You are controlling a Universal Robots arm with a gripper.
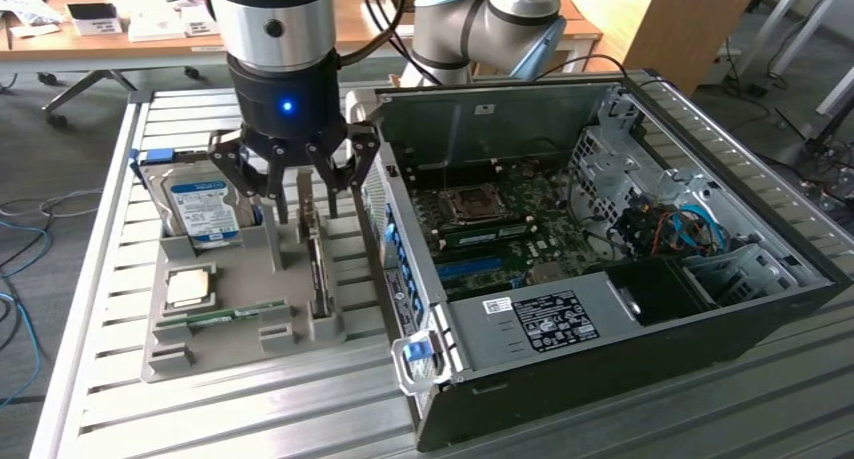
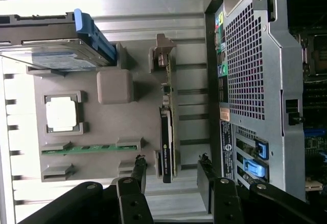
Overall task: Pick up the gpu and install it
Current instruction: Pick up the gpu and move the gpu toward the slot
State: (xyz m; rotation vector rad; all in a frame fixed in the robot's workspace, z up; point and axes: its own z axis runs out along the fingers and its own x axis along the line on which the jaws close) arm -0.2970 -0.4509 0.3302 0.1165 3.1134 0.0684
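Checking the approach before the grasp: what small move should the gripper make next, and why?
Probably lower straight down. The open gripper hangs above the gpu, which stands on edge in the grey tray, with a finger on each side and clear gaps to the card.

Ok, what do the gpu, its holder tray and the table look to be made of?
The gpu: dark circuit board seen edge-on, with a black, plastic-looking shroud. The holder tray: matte grey with blocky moulded slots, likely plastic. The table: pale slatted profiles with a dull sheen, apparently aluminium.
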